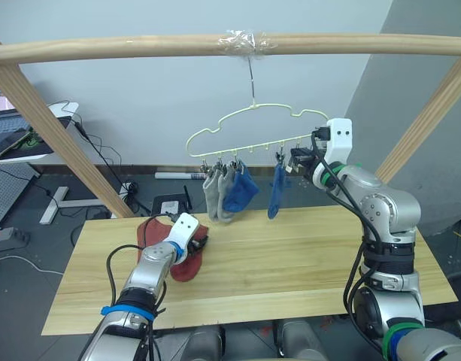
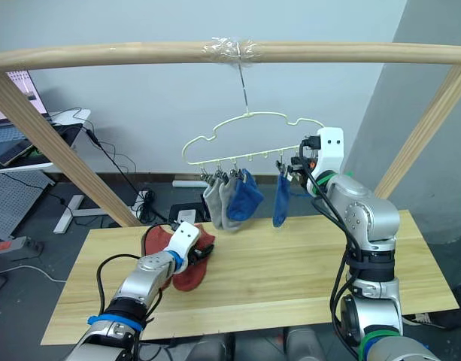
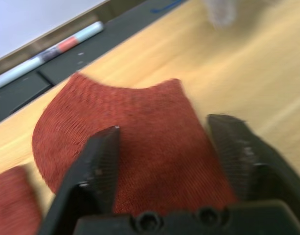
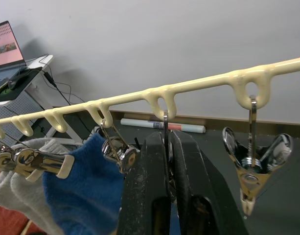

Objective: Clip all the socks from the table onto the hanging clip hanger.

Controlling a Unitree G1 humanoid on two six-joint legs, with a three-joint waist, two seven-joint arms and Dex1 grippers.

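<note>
Down near the table's [image 1: 305,259] left rear part, the left gripper [image 3: 164,147] has its two black fingers spread over a rust-red sock [image 3: 135,132] lying flat on the planks, with a second rust-red sock [image 1: 149,230] just to its left. Further right, above the rear edge, the clip hanger [image 1: 253,124] hangs from a wooden pole [image 1: 140,49], carrying two grey socks [image 1: 213,194] and two blue socks [image 1: 240,192]; the right gripper [image 4: 168,161] is pressed together on one of its metal clips [image 4: 165,128] beside the right-hand blue sock.
</note>
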